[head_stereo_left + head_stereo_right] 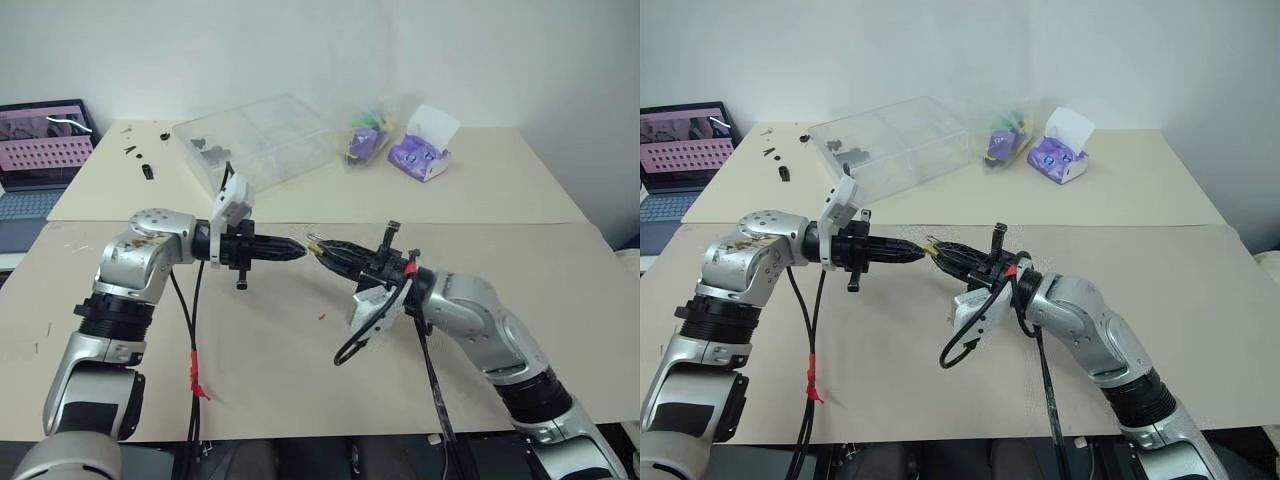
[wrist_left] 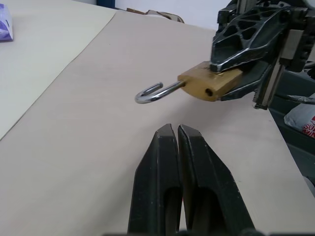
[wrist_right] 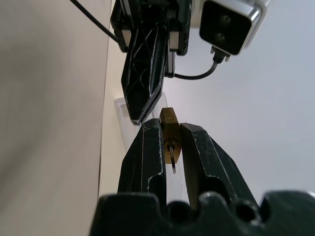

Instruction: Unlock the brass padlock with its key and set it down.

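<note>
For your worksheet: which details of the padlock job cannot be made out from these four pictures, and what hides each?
- Key: mostly buried in the brass padlock.
- Padlock body: partly covered by the right end effector.
- Left end effector: shut; anything pinched is undeterminable.

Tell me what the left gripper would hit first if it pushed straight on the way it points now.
Most likely the brass padlock, clamped in the right gripper just beyond the shut left gripper. The open shackle faces the left fingertips. Depth is unclear, so it could pass just under it.
</note>
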Tool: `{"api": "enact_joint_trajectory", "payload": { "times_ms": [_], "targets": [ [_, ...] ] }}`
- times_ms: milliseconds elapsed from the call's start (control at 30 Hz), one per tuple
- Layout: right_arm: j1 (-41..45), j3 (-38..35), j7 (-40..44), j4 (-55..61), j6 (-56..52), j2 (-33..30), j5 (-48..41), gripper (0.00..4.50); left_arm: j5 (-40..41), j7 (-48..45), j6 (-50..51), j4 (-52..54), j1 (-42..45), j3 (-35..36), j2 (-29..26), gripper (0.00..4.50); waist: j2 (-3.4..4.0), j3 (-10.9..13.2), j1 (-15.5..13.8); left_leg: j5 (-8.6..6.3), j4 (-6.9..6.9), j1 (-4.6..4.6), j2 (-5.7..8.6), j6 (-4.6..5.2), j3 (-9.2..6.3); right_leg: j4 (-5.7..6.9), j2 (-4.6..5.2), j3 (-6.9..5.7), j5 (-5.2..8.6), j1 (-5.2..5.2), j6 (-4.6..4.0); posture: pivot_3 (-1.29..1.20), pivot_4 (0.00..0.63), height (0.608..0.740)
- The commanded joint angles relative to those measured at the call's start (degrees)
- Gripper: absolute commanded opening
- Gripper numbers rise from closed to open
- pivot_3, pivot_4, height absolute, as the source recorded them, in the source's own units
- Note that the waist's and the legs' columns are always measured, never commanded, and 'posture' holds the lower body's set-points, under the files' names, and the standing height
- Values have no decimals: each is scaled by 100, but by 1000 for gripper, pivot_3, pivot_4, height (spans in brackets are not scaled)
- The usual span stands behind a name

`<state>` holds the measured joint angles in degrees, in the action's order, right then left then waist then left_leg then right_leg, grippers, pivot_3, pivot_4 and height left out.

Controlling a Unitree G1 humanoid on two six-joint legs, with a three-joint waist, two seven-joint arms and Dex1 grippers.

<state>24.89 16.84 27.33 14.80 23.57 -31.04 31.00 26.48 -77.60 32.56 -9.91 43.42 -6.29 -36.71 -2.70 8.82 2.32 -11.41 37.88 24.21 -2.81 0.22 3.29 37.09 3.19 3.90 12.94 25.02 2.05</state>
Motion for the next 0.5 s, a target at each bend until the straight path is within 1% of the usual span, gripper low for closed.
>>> {"api": "enact_joint_trajectory", "payload": {
  "times_ms": [33,200,333,500],
  "targets": [
    [64,-228,-185,-49,223,-127,-8,245,-21,24,-142,22,149,179,-92,182,0,0,0,0,0,0,0,0,0,0,0,0,0,0,0,0,150,740],
    [-139,43,91,-120,496,-159,-462,245,-108,-9,-360,-232,146,371,-340,182,0,0,23,0,0,-1,-1,0,-2,0,-2,0,1,0,-1,0,150,740],
    [-199,235,219,-482,881,-273,-558,245,-153,-150,-500,-277,32,420,-622,182,0,0,15,0,0,-1,0,0,0,-1,0,0,0,0,0,0,150,740],
    [87,609,213,-1214,1550,-223,-339,245,21,-360,-278,364,-324,437,-938,182,0,1,15,0,0,-1,-1,0,2,-1,1,0,1,0,0,0,150,740]
  ]
}}
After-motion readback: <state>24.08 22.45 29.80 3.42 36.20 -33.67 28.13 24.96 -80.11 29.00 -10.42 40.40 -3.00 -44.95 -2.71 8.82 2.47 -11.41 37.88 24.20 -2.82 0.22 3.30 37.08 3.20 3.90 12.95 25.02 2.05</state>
